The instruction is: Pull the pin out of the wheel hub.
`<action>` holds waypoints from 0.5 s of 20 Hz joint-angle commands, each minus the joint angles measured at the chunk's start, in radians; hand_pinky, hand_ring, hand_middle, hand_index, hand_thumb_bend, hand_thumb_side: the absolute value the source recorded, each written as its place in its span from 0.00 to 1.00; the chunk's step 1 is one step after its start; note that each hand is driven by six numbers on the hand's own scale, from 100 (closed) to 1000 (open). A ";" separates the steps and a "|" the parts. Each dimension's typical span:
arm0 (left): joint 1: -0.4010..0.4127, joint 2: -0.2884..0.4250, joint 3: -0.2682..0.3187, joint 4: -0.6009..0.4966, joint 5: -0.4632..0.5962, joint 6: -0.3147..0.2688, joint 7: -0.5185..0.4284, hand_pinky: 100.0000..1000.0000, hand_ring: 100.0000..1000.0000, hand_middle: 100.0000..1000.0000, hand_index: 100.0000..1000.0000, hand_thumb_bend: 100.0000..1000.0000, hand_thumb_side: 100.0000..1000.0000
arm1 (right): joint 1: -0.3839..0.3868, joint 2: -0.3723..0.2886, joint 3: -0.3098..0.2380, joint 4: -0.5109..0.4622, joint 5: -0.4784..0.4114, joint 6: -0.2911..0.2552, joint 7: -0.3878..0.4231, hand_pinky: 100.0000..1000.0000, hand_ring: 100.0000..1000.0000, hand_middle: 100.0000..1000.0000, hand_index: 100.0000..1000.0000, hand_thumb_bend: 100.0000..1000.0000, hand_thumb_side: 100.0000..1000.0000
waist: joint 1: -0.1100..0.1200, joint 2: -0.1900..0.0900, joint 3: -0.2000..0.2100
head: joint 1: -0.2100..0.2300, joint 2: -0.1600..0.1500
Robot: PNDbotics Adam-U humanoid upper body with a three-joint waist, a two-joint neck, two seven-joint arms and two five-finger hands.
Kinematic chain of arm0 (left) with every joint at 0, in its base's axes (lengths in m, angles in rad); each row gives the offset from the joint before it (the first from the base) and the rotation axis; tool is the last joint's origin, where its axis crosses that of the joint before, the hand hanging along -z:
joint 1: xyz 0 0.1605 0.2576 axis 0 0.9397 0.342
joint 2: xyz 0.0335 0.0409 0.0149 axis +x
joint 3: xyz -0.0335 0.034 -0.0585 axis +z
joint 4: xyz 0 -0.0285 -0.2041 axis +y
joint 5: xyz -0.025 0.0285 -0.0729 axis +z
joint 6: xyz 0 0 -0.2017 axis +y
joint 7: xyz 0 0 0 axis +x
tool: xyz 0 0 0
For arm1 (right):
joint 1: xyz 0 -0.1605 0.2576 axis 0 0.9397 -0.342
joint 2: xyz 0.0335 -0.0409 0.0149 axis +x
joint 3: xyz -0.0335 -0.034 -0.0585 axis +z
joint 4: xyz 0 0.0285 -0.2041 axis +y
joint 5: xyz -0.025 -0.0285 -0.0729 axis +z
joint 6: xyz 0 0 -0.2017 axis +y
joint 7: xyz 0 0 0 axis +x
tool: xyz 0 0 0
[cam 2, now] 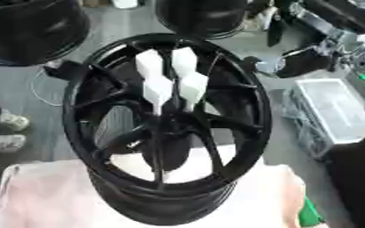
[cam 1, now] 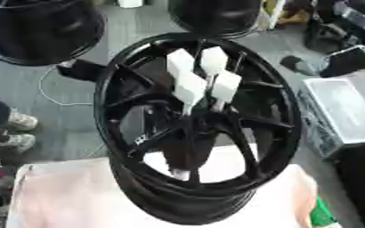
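Left eye view shows a black wheel hub point(cam 1: 197, 129) standing on a pale cloth-covered table point(cam 1: 69, 196), its spoked face turned up toward the camera. Four white pins point(cam 1: 192, 87) stand clustered at the hub's centre, heads pointing up and away, stems seated near the middle bore. A robot hand shows at the right edge of the right eye view, but I cannot say how its fingers are set. By my judgement the pull has not begun; the next move calls for a hand to reach in, close round one pin head and draw it straight out along its stem.
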 commanded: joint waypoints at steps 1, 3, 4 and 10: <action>-0.005 0.018 -0.004 -0.018 -0.003 0.000 -0.003 0.49 0.59 0.59 0.65 0.19 0.99 | -0.023 -0.053 -0.001 -0.012 -0.008 0.001 0.024 0.40 0.40 0.74 0.87 0.36 0.19 | 0.003 -0.013 0.000 | -0.001 -0.002; -0.007 0.020 -0.001 -0.019 -0.004 -0.001 -0.001 0.49 0.59 0.59 0.65 0.19 0.99 | -0.034 -0.051 0.004 -0.012 -0.011 0.001 0.033 0.40 0.39 0.74 0.87 0.36 0.20 | 0.003 -0.012 0.003 | -0.001 -0.002; -0.008 0.020 -0.001 -0.020 -0.003 -0.002 0.000 0.49 0.59 0.59 0.65 0.19 0.99 | -0.039 -0.052 0.008 -0.011 -0.010 0.002 0.039 0.40 0.39 0.74 0.87 0.36 0.19 | 0.003 -0.011 0.003 | 0.000 -0.002; -0.009 0.020 -0.004 -0.020 -0.004 -0.002 -0.001 0.49 0.58 0.59 0.65 0.19 0.99 | -0.080 -0.064 0.046 0.005 -0.016 0.005 0.089 0.39 0.39 0.74 0.87 0.38 0.19 | 0.002 -0.009 0.005 | -0.001 -0.002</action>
